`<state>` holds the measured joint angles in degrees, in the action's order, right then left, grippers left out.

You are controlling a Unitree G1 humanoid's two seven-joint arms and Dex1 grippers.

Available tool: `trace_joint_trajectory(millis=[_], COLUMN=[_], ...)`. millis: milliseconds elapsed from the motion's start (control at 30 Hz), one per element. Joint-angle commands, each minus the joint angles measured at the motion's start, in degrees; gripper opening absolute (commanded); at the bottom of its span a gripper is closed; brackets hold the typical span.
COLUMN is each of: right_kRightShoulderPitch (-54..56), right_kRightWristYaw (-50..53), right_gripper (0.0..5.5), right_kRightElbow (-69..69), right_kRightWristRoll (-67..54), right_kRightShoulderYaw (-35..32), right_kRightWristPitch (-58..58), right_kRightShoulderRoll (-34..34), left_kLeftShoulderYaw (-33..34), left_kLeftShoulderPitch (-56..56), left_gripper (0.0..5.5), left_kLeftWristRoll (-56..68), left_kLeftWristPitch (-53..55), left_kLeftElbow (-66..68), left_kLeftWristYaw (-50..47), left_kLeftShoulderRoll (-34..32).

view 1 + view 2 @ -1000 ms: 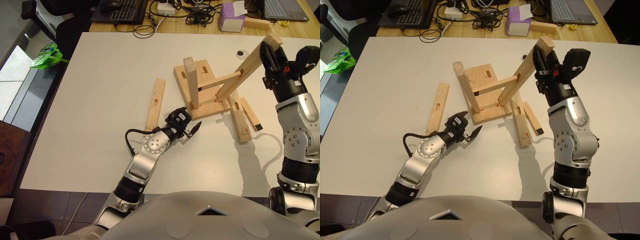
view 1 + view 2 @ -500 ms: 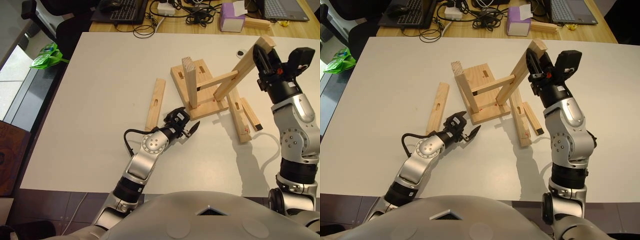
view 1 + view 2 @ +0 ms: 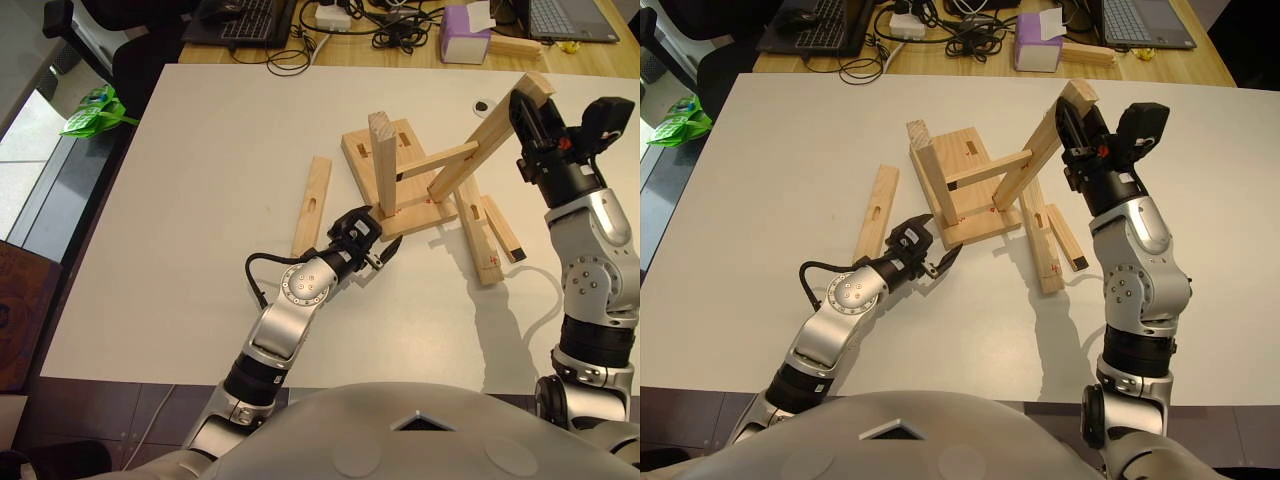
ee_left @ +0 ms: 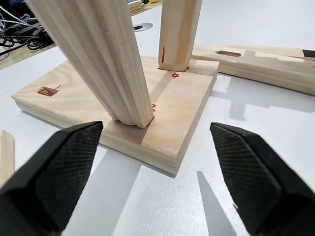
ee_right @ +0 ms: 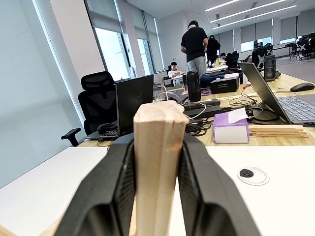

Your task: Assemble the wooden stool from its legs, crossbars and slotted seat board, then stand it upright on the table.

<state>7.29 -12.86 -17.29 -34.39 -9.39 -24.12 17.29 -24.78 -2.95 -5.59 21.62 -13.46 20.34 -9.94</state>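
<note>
Currently two legs [image 3: 383, 165] stand in one seat board [image 3: 418, 212].

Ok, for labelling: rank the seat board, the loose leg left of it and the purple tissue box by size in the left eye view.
1. seat board
2. loose leg
3. purple tissue box, though it sits farther back, so its true rank is unsure.

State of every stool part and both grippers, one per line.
seat board: flat on table
upright leg: standing in the board
tilted leg: leaning, top clamped
crossbar: joins both legs
loose leg: flat, left of board
loose pieces: flat, right of board
left gripper: open by board's corner
right gripper: shut on tilted leg
</note>
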Motion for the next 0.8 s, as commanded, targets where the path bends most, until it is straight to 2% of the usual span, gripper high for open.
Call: trace_joint_trajectory(millis=[33, 300, 700, 800], right_kRightShoulderPitch=[-3.13, -4.23, -5.08, -10.64], right_kRightWristYaw=[1.31, 0.85, -6.31, -11.58], right_gripper=[1.54, 2.9, 2.9, 2.9], right_kRightElbow=[2.11, 0.51, 0.18, 0.5], right_kRightWristRoll=[1.57, 1.35, 8.13, 7.9], right_kRightShoulderYaw=[-0.31, -1.84, -1.38, -3.51], right_kRightWristPitch=[-1.99, 0.12, 7.6, 7.38], right_kRightShoulderRoll=[-0.98, -3.84, 0.62, 4.88], left_kLeftShoulderYaw=[0.08, -0.42, -0.6, -0.44], left_kLeftShoulderPitch=[-0.09, -0.8, -0.28, -0.53], left_gripper=[4.03, 4.03, 4.03, 4.03], left_kLeftWristRoll=[-0.51, -0.47, -0.61, -0.65], left_kLeftWristPitch=[-0.43, -1.2, -2.1, -2.53], left_kLeftElbow=[1.13, 2.27, 3.64, 3.88], left_kLeftWristYaw=[-0.46, -0.75, -0.91, -0.96], left_kLeftShoulderRoll=[-0.14, 0.11, 0.25, 0.03])
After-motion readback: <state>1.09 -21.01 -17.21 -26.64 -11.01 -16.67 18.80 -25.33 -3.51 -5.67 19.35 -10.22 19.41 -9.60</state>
